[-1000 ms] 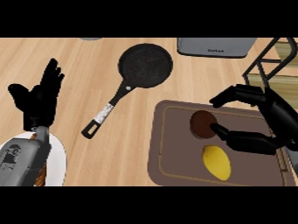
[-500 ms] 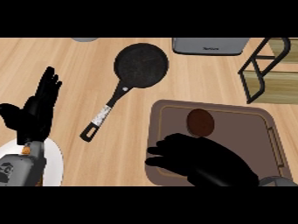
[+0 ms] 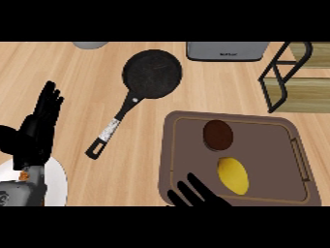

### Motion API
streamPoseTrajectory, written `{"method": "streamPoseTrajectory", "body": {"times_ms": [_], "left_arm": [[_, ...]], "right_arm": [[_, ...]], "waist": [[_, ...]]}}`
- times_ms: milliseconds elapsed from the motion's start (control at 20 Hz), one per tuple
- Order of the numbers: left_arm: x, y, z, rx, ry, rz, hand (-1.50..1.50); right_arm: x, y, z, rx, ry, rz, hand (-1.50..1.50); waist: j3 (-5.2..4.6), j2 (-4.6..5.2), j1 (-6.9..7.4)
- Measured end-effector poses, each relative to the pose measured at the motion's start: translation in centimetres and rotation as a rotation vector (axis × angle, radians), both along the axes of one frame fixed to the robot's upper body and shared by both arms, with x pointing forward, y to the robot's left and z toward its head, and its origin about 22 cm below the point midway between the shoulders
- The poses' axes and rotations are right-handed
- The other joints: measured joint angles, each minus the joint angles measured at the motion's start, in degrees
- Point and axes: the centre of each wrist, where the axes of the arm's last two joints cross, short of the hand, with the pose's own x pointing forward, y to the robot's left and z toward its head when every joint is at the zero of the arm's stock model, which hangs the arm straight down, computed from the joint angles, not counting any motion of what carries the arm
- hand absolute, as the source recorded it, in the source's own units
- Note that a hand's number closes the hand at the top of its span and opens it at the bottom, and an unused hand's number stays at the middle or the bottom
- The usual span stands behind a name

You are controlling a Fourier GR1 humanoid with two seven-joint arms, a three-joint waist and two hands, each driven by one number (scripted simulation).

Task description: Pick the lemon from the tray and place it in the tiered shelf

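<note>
The yellow oval lemon [image 3: 233, 175] lies ungrasped on the brown rectangular plastic tray [image 3: 188, 145], just below a dark round disc [image 3: 218, 134]. The right hand [image 3: 193, 194], fingers spread straight, shows at the tray's near edge beside the fruit. The left hand [image 3: 33, 131] rests open at left. The pick has yet to begin (the black-framed wooden tiered shelf [image 3: 303, 77] waits at upper right); next, fingers must close round the lemon.
</note>
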Motion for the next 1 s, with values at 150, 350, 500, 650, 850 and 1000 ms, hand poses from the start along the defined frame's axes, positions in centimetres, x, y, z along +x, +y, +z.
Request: {"method": "streamPoseTrajectory", "body": {"times_ms": [150, 350, 500, 650, 850, 1000], "left_arm": [[-0.3, 0.3, 0.1, 0.004, -0.002, 0.006, 0.00], [-0.6, 0.3, 0.3, 0.004, -0.007, 0.009, 0.00], [-1.0, 0.0, 0.5, -0.003, -0.011, 0.009, 0.00], [-1.0, 0.0, 0.9, 0.002, -0.019, 0.010, 0.00], [-1.0, 0.1, 0.7, -0.001, -0.022, 0.010, 0.00], [-1.2, 0.4, 0.8, 0.000, -0.022, 0.008, 0.00]], "right_arm": [[-1.7, 1.2, -0.9, -0.143, -0.141, 0.008, -1.50], [-3.9, 3.1, -3.3, -0.245, -0.273, 0.004, -1.50], [-4.5, 3.7, -3.9, -0.263, -0.322, -0.013, -1.50], [-4.6, 3.7, -3.9, -0.271, -0.364, -0.027, -1.50], [-4.6, 3.8, -5.5, -0.349, -0.463, -0.034, -1.50], [-4.3, 3.7, -6.5, -0.413, -0.534, -0.053, -1.50]], "waist": [[0.04, -0.02, -0.25], [0.16, 0.34, -0.57], [0.24, 0.65, -0.67], [0.28, 0.84, -0.66], [0.29, 0.99, -0.63], [0.30, 1.02, -0.63]]}}
